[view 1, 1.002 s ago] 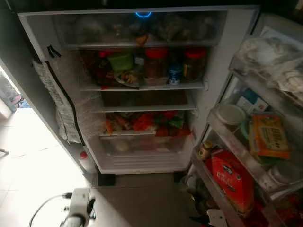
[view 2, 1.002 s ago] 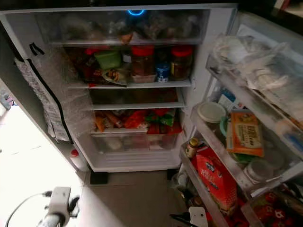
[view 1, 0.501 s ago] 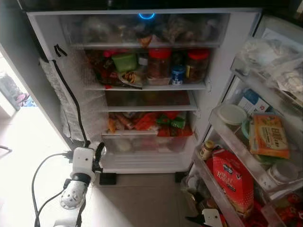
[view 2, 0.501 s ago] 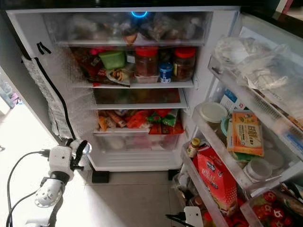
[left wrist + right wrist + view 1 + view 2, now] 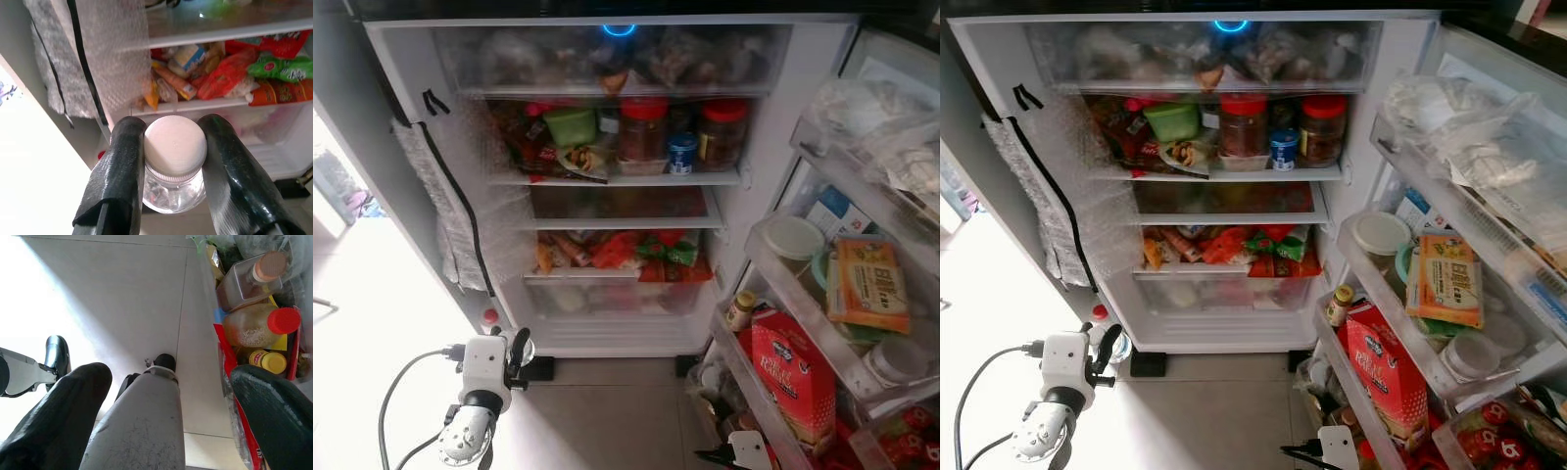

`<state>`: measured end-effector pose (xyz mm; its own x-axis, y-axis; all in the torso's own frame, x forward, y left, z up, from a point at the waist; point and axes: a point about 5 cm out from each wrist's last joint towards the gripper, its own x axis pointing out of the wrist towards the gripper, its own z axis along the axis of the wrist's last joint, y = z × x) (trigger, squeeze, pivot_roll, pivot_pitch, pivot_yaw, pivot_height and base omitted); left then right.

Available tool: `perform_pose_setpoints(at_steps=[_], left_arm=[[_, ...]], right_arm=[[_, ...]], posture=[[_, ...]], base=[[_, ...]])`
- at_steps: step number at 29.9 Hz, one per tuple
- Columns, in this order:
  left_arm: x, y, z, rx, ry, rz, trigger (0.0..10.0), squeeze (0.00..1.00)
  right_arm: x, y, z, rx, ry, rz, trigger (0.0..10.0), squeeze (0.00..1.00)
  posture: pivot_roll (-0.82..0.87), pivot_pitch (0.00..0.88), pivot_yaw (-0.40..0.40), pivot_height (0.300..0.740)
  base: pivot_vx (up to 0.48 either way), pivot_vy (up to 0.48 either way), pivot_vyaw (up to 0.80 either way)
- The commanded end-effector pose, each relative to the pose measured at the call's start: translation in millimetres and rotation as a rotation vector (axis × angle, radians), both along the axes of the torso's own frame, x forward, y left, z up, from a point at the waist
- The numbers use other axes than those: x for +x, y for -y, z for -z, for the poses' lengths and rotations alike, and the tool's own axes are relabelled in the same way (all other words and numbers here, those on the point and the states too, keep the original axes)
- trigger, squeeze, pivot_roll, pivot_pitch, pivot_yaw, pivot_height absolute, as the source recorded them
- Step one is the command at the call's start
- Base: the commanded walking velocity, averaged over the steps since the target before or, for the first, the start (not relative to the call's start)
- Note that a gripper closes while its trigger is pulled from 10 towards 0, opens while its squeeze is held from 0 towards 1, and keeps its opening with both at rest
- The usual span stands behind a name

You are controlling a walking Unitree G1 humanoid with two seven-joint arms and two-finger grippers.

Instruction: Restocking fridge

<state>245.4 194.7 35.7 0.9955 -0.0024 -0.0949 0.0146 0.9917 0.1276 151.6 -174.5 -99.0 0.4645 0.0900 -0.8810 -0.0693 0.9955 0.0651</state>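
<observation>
The left gripper is clamped on a small clear bottle with a white screw cap. One black finger presses on each side, just under the cap, and the bottle's long axis runs crosswise to the two fingers, with the cap up and the body below. In the head views this gripper is low, in front of the fridge's left wall and just before its bottom edge.

The relation that matters for the next move, as I judge it, is where the shelves lie from this claw. The open fridge is ahead of it and above it. The shelf with red and green snack packets is straight ahead past the cap, the clear drawer is just under that shelf, and the shelf of red-lidded jars is much higher. So the bottle should go forward and up, then a little to the right, away from the bubble-wrap sheet on the left wall.

The right gripper hangs open over the floor, beside the lowest door bin with its bottles. It is nearer to the door racks, but it carries nothing.
</observation>
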Motion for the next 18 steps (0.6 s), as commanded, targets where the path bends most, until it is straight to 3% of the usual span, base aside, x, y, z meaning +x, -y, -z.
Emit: perform_pose_setpoints(at_steps=[1, 3, 6, 18], left_arm=[[4.3, 1.9, -7.1, -0.019, 0.027, -0.001, 10.0, 0.0], [5.5, 2.7, -7.6, -0.023, 0.026, -0.003, 10.0, 0.0], [6.7, 5.9, -7.4, -0.029, 0.019, 0.007, 10.0, 0.0], [7.2, 6.0, -11.1, -0.022, 0.02, 0.013, 10.0, 0.0]], right_arm=[[-0.7, 0.4, 0.1, -0.003, 0.0, -0.013, 10.0, 0.0], [-0.5, 0.4, 0.0, -0.003, 0.004, -0.013, 10.0, 0.0], [-0.3, 0.1, -0.1, -0.001, 0.008, -0.018, 10.0, 0.0], [-1.1, -0.1, 0.3, -0.009, 0.001, -0.028, 10.0, 0.0]], posture=[[0.04, 0.066, 0.0, 0.74], [0.04, 0.066, 0.0, 0.74], [0.03, 0.065, 0.0, 0.74], [0.04, 0.06, 0.0, 0.74]], base=[[0.0, 0.0, 0.0], [0.0, 0.0, -0.23], [0.0, 0.0, 0.58], [0.0, 0.0, 0.0]])
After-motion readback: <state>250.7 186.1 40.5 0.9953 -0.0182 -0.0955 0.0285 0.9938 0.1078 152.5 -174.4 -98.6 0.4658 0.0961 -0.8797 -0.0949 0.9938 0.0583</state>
